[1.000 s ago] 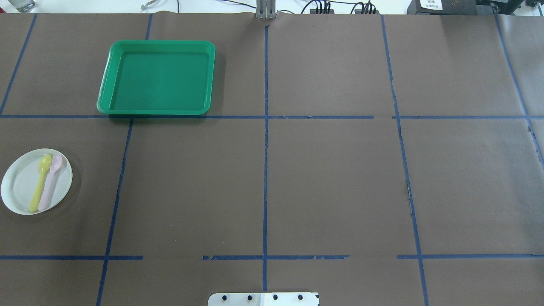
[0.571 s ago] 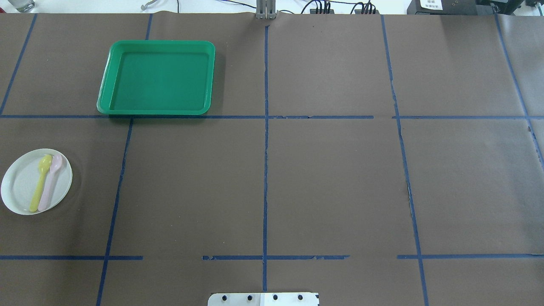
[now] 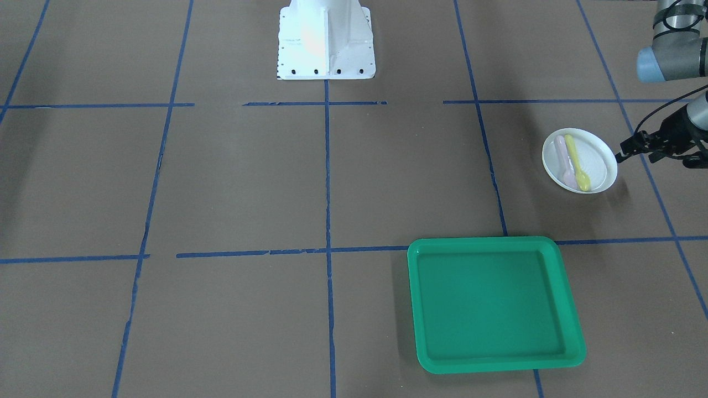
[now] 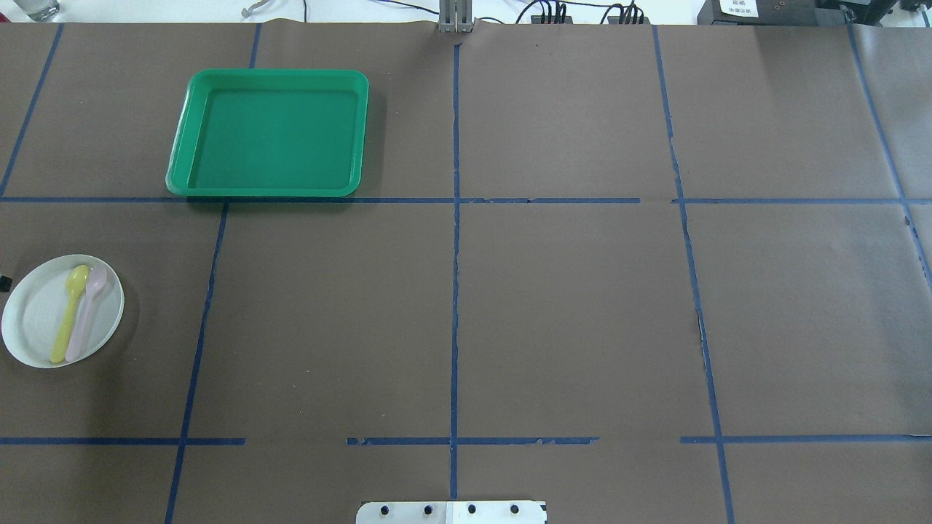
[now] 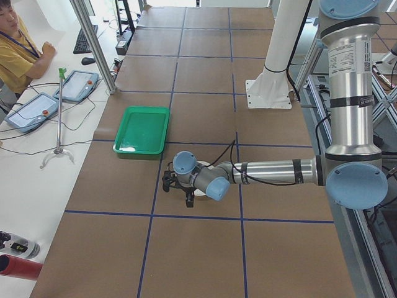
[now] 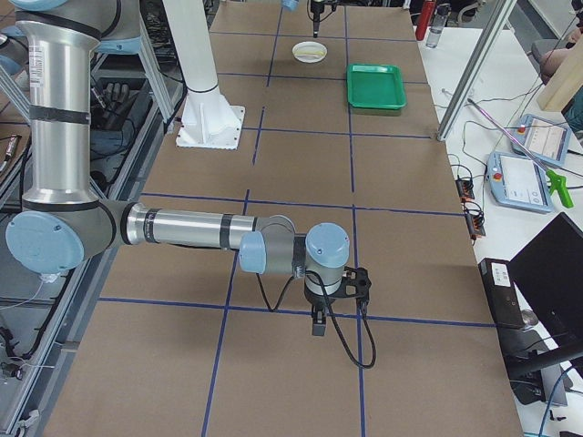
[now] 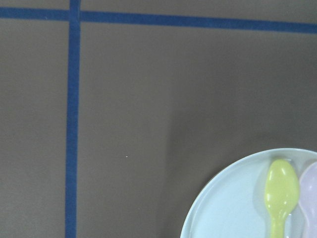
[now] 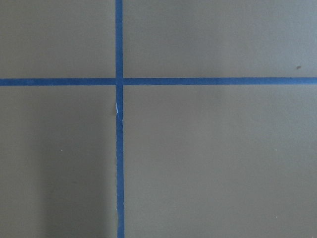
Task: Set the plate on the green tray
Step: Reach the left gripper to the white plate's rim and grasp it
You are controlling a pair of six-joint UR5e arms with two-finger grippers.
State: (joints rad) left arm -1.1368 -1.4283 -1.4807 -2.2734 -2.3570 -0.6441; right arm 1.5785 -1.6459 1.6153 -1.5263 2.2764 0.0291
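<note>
A white round plate [image 4: 33,320] holds a yellow spoon [image 4: 71,309] and a pink spoon [image 4: 89,309] near the table's left edge. The green tray [image 4: 269,135] lies empty further forward and to the right of the plate. My left gripper [image 3: 630,152] hovers just outside the plate [image 3: 594,149], apart from it, and looks open and empty. The left wrist view shows the plate's rim [image 7: 233,208] at its lower right. My right gripper [image 6: 332,305] hangs high over bare table far from the plate. The right gripper is open.
The robot's white base [image 3: 326,38] stands at the table's near middle edge. Blue tape lines [image 4: 455,218] divide the brown table cover. An operator [image 5: 18,49] and teach pendants [image 5: 28,112] are on a side bench beyond the tray [image 5: 142,129].
A black tip of my left gripper has come into the overhead view's left edge beside the plate. The plate, spoons and tray have not moved.
</note>
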